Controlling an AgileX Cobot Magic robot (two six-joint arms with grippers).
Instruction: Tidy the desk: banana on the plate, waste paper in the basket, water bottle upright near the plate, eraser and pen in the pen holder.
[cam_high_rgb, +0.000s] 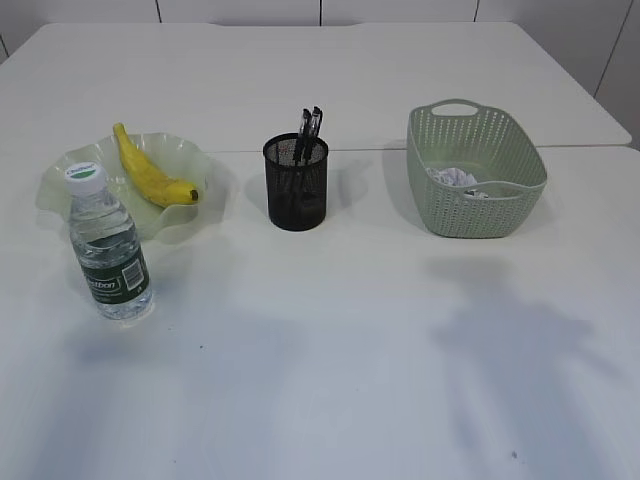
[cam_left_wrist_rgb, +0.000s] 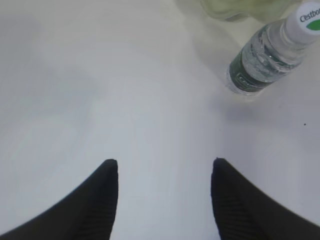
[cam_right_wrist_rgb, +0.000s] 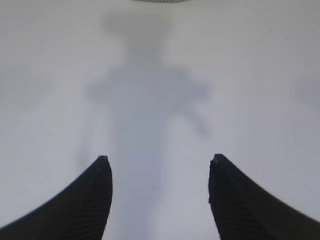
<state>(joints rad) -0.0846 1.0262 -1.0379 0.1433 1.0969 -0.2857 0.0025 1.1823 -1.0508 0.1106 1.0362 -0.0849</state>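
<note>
— Nearest the exterior camera, what is it?

— Bare bench (cam_high_rgb: 330, 380), white, with soft shadows across it. First thing standing on it is the bottle (cam_high_rgb: 109, 246), upright at the left, white cap, green label, touching nothing.

— And the plate?

— Just behind the bottle: a pale green wavy plate (cam_high_rgb: 62, 178) with the banana (cam_high_rgb: 150, 172) lying across it, its dark tip toward the holder.

— Holder?

— Black mesh holder (cam_high_rgb: 296, 183) in the middle, upright, well apart from the plate. Dark pens (cam_high_rgb: 309, 127) stick out of the top, leaning a little. An eraser I cannot make out through the mesh.

— Waste paper?

— Crumpled white paper (cam_high_rgb: 455, 179) sits inside the green basket (cam_high_rgb: 520, 165) at the right, low against the near wall.

— What about the left fingers (cam_left_wrist_rgb: 165, 167)?

— Spread, two dark tips with only bench between them, pinching nothing. Left wrist view shows the bottle at upper right, apart from them, and a bit of the plate's edge at the top.

— Right fingers (cam_right_wrist_rgb: 160, 162)?

— Spread too, empty, hanging above plain bench with a blurry shadow on it. A sliver of something pale shows at the very top edge; I cannot tell what it is.

— Neither arm in the exterior view?

— Only their shadows on the bench.
</note>
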